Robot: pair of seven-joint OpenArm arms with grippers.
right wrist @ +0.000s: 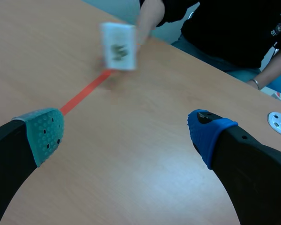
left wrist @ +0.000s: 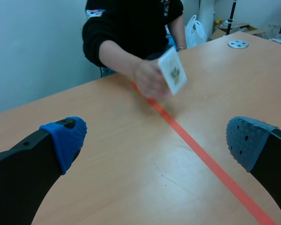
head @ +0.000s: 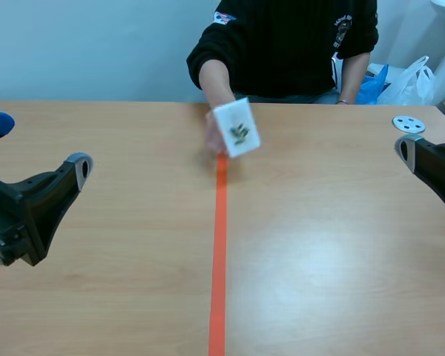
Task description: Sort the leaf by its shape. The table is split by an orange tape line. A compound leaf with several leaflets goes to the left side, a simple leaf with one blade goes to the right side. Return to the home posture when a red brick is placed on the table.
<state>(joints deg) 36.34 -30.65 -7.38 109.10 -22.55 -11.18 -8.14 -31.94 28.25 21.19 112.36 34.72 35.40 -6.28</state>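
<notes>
While the left pincer (left wrist: 157, 140) and right pincer (right wrist: 126, 131) hover low, fingers spread wide and empty, the orange tape line (head: 219, 252) runs between them down the desk (head: 119, 297). At its far end a person's hand (left wrist: 147, 77) holds a white leaf card (head: 236, 128) above the line. Nothing is sorted yet: the card is not set down.
</notes>
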